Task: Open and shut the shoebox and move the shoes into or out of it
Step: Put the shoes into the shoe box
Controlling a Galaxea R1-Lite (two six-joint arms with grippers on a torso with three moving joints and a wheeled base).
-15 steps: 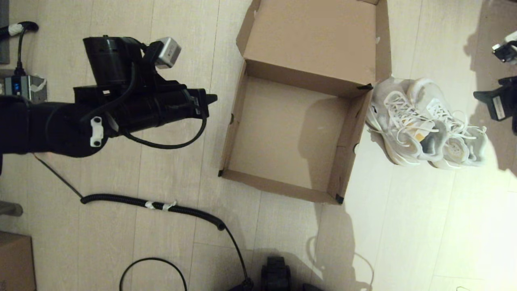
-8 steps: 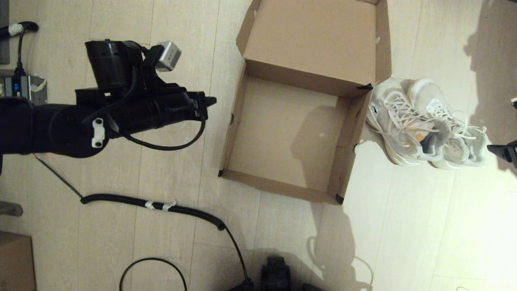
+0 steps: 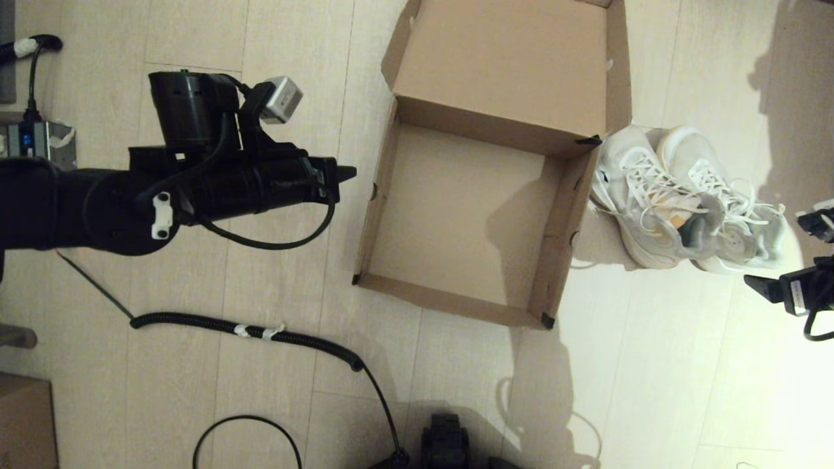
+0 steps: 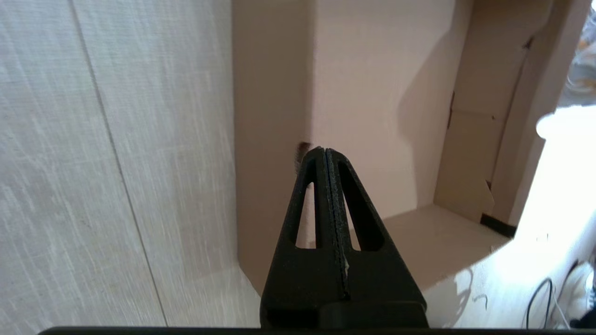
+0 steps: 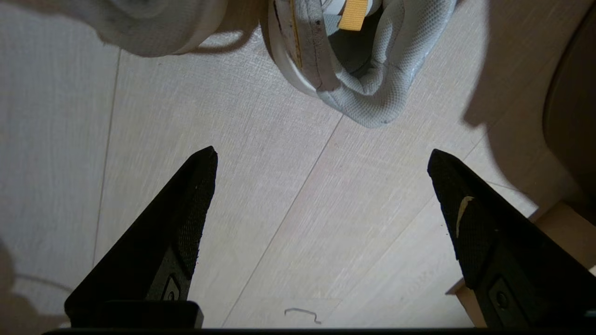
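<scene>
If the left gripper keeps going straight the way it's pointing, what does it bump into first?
Probably the shoebox. The left gripper is shut and points at the box's near side wall, about level with its top edge. Height is hard to judge, so it might pass just over the rim into the empty inside.

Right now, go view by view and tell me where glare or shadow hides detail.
Head view: glare whitens the floor at lower right; a shadow crosses the shoebox bottom. Left wrist view: a blown-out patch beyond the shoebox's far wall, behind the shut left gripper. Right wrist view: dark shadow beside the shoes; open right gripper fingers stay clear.
</scene>
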